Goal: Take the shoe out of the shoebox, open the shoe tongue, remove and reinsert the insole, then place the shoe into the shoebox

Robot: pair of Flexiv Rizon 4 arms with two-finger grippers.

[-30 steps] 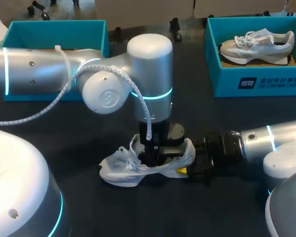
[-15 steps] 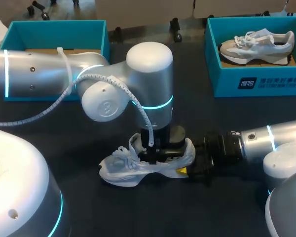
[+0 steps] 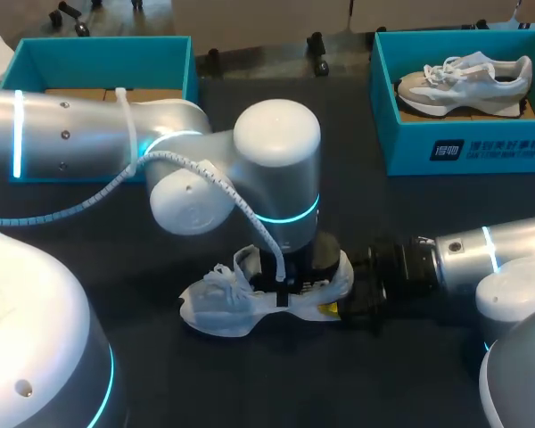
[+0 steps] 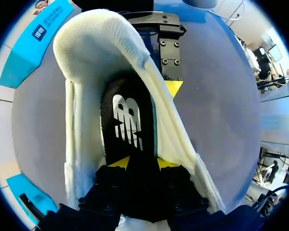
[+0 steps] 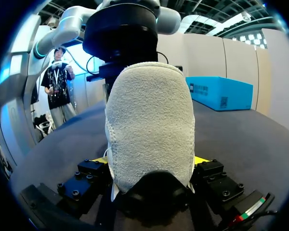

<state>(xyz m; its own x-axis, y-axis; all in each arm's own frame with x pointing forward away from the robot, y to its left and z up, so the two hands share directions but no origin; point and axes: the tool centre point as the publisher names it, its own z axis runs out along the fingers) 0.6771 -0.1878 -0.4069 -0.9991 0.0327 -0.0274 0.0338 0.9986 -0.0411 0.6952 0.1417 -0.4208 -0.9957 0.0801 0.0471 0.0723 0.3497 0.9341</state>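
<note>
The white shoe (image 3: 218,305) is lying on the table (image 3: 410,205) toward 6 o'clock, its heel pointing to 3 o'clock. The left gripper (image 4: 142,164) is reaching down into the opening, pinching the black insole (image 4: 127,120) — the right gripper (image 5: 151,161) is clamping the heel from both sides. A teal shoebox (image 3: 98,45) is sitting at 10 o'clock.

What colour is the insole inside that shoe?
Black with a white logo: the insole in the white mesh shoe, clearest in left wrist view.
</note>
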